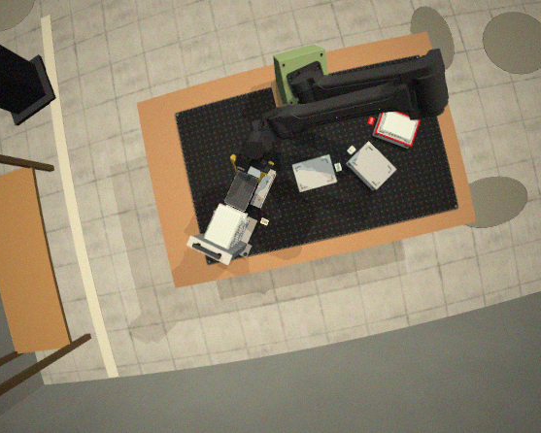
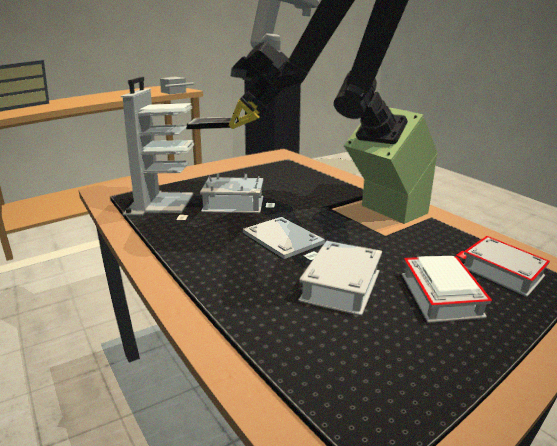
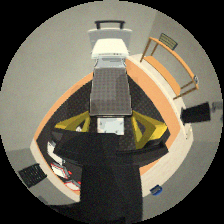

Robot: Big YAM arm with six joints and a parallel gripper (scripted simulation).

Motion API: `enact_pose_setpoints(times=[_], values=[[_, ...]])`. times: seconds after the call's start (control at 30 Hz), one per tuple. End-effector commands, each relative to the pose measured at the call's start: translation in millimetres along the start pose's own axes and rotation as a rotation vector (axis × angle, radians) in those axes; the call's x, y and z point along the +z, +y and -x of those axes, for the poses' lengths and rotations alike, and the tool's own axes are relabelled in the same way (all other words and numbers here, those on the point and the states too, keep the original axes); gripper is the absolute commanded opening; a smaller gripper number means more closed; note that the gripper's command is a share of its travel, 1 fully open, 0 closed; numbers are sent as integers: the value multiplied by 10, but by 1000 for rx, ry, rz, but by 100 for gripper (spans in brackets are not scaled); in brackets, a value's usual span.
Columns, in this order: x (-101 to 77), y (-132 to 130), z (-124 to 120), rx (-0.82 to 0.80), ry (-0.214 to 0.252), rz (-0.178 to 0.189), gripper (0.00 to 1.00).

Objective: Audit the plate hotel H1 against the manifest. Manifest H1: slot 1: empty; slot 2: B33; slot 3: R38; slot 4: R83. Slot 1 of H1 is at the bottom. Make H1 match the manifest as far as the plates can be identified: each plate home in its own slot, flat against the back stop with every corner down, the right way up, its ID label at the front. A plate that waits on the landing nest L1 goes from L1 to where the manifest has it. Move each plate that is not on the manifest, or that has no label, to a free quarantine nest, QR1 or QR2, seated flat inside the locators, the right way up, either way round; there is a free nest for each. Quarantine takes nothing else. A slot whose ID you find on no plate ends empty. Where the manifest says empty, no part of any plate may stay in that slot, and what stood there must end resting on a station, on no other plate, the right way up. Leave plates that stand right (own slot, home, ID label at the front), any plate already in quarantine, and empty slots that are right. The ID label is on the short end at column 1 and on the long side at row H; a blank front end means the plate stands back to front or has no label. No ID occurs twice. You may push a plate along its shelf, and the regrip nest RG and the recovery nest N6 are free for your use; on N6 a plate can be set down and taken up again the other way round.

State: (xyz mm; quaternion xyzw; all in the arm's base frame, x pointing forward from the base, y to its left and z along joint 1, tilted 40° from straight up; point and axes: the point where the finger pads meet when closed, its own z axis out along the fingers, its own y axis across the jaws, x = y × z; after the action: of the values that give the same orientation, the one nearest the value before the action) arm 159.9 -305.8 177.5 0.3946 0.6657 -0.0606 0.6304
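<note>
An orange-edged surface (image 2: 191, 345) topped with a black perforated mat stands on a tiled floor, with a wooden bench behind it. The hand (image 2: 243, 116), with yellow fingers, is spread wide around the short end of a dark plate (image 2: 208, 122) and carries it level in the air. The plate's far end points at the plate hotel (image 2: 133, 150) and lies just in front of its upper shelves, apparently level with the second shelf from the top, though the angle makes that hard to judge. A white plate (image 2: 165, 108) lies on the top shelf; the lower shelves are too small to read. Below the hand sits a grey nest with pins (image 2: 231, 194). Farther out are a flat nest (image 2: 282, 236), a raised grey nest (image 2: 342, 276), and two red-rimmed nests; the nearer one (image 2: 446, 285) holds a white plate and the farther one (image 2: 506, 262) none.
</note>
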Motion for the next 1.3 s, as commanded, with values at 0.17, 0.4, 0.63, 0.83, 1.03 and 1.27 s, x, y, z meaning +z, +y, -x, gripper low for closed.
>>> enact_pose_setpoints(times=[0.17,0.4,0.63,0.83,1.03,1.27], values=[[116,40,368,-40,-47,17,86],[167,43,417,-39,-47,17,86],[216,45,468,-39,-47,18,86],[244,47,496,-38,-48,18,86],[287,49,539,-38,-48,18,86],[322,51,575,-38,-48,19,86]])
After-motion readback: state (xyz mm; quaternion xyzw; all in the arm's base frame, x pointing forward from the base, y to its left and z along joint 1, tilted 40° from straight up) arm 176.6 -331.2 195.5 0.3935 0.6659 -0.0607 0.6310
